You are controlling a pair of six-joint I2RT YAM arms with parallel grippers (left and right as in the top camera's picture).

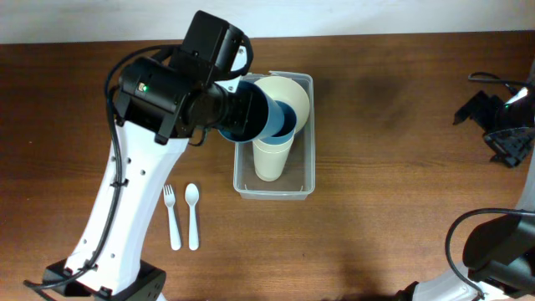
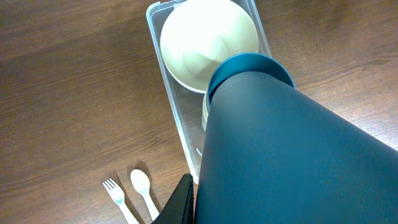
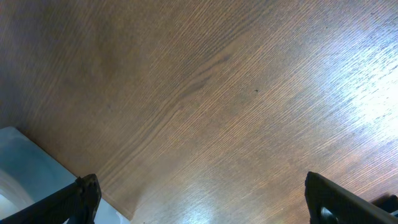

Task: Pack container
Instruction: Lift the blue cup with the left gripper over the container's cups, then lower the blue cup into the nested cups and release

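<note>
**A:** Wooden counter (image 1: 393,167) is filling the view, container (image 1: 305,191) sitting near its far edge, cream bowl (image 1: 288,94), cream cup (image 1: 272,159) and blue cup inside.

**B:** Left jaws are pinching another blue cup (image 2: 286,137) above it; right jaws are gaping empty at the right edge.

**A:** Risking clipping that bowl's rim, I'd say, and jamming crooked. Open room's lying rightward.

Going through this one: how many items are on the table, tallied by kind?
Clear container: 1
Bowls: 1, the cream bowl
Cups: 3, the cream cup and the two blue cups
White fork: 1
White spoon: 1
Total: 7
</note>
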